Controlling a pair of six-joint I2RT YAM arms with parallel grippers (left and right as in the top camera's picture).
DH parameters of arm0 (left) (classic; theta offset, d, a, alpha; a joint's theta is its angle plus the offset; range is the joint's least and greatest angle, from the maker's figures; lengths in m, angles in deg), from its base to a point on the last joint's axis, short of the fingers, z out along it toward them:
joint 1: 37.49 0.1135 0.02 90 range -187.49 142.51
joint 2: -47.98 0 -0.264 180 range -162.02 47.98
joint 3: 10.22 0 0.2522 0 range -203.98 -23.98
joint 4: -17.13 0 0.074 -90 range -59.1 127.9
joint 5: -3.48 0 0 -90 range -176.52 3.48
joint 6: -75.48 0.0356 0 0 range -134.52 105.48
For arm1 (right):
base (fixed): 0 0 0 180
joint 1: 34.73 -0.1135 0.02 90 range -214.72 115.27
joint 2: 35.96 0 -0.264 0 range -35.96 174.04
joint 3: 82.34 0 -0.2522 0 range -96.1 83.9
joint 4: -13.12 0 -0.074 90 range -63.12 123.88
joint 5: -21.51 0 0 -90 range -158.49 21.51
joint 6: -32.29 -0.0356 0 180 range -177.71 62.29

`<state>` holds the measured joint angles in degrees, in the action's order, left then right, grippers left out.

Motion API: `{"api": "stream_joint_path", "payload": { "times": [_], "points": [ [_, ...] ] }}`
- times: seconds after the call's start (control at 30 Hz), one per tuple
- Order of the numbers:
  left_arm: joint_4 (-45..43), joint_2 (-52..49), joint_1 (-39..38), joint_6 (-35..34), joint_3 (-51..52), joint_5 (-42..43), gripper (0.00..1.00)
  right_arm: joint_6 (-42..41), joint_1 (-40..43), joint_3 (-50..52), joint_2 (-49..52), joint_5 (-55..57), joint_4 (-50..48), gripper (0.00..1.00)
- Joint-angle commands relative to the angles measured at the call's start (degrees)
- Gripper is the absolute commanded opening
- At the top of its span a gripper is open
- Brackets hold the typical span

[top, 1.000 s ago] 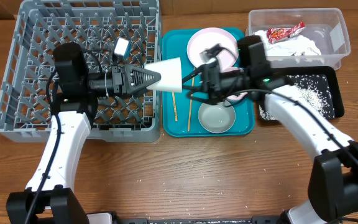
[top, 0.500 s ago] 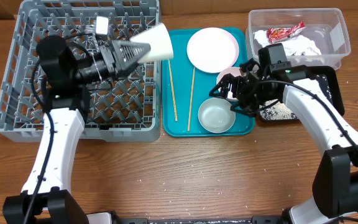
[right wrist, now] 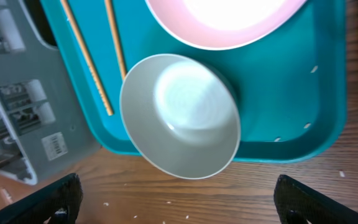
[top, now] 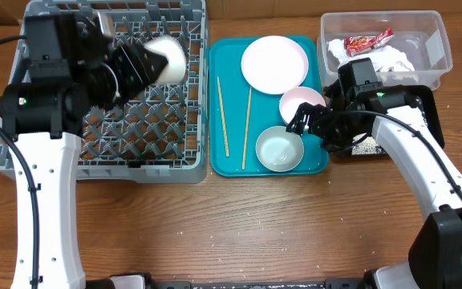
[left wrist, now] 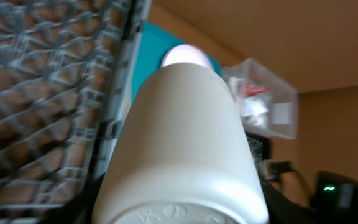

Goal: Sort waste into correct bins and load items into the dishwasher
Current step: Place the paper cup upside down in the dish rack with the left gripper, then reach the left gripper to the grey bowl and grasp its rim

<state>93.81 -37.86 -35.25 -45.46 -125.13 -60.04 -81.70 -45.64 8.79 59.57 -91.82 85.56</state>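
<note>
Cup clenched in my left gripper over the grey rack; right gripper spread above teal tray, wooden table.

Brown wood-grain counter, its grain running left to right across the overhead view. Lighting is even, casting only soft shadows.

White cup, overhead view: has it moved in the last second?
Yes. The white cup went from the right edge of the dish rack, beside the teal tray, leftward and farther back, now wholly over the rack.
</note>
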Motion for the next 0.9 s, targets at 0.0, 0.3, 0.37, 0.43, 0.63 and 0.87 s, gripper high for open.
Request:
{"api": "stream_joint_path", "payload": {
  "times": [0.0,0.3,0.37,0.43,0.63,0.87],
  "points": [
    [8.57,-0.96,-3.21,8.0,-1.29,-16.33,0.32,0.22,-0.22,-1.7,-1.57,3.85,0.22,1.0],
    [22.21,-14.86,-12.28,13.18,-1.29,-25.42,0.18,0.24,-0.26,-1.7,-1.57,3.82,0.48,1.0],
    [24.26,-19.32,-13.03,13.14,-1.27,-25.44,0.15,0.24,-0.26,-1.7,-1.57,3.82,0.68,1.0],
    [24.28,-22.91,-13.18,12.87,-1.25,-25.73,0.15,0.24,-0.26,-1.7,-1.57,3.82,0.85,1.0],
    [19.34,-28.94,-13.18,10.29,-1.25,-29.55,0.16,0.28,-0.26,-1.7,-1.57,3.82,1.09,1.0],
    [20.55,-29.64,-13.2,11.72,-1.25,-25.7,0.75,0.24,-0.26,-1.7,-1.57,3.8,1.03,1.0]
  ]
}}
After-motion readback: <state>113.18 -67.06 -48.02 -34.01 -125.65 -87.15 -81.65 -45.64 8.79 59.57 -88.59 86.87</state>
